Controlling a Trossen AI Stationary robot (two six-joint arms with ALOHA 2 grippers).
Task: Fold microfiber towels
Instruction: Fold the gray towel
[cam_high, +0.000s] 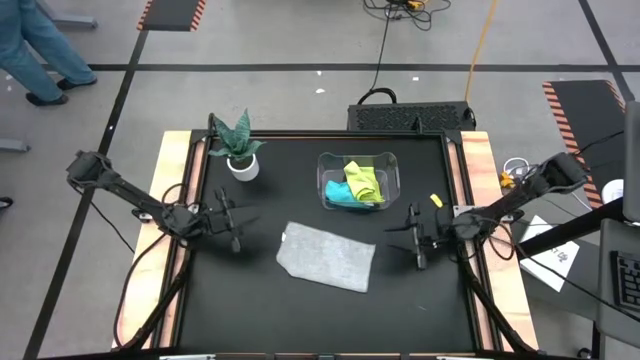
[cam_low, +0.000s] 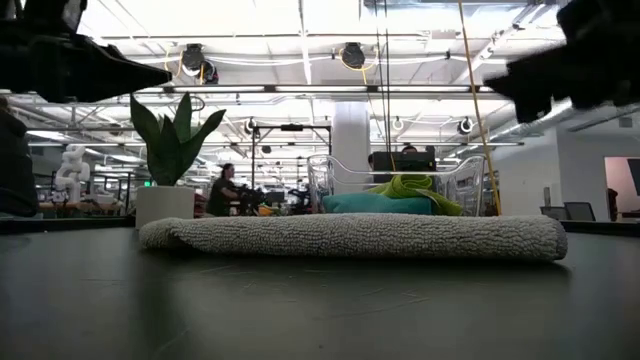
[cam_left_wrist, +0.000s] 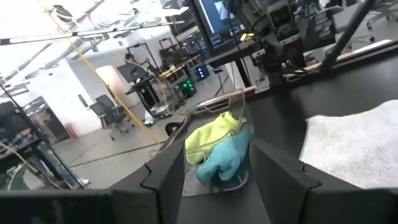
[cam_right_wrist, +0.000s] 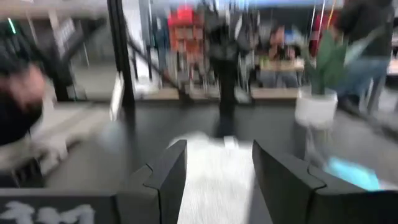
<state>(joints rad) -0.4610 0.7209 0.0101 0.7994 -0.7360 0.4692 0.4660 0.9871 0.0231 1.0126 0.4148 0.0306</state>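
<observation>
The light grey towel (cam_high: 327, 256) lies folded flat on the black table's middle; it also shows in the low view (cam_low: 350, 236). The yellow-green towel (cam_high: 364, 180) and the teal towel (cam_high: 343, 193) lie bunched in the clear bin (cam_high: 392, 183). My left gripper (cam_high: 237, 222) hovers open left of the grey towel. My right gripper (cam_high: 414, 238) hovers open right of it. Both hold nothing. In the left wrist view the two bunched towels (cam_left_wrist: 219, 148) show between the open fingers, farther off.
A potted plant (cam_high: 241, 150) in a white pot stands at the table's far left. A small yellow object (cam_high: 436, 201) lies right of the bin. A person (cam_high: 35, 50) stands on the floor beyond the table's far left corner.
</observation>
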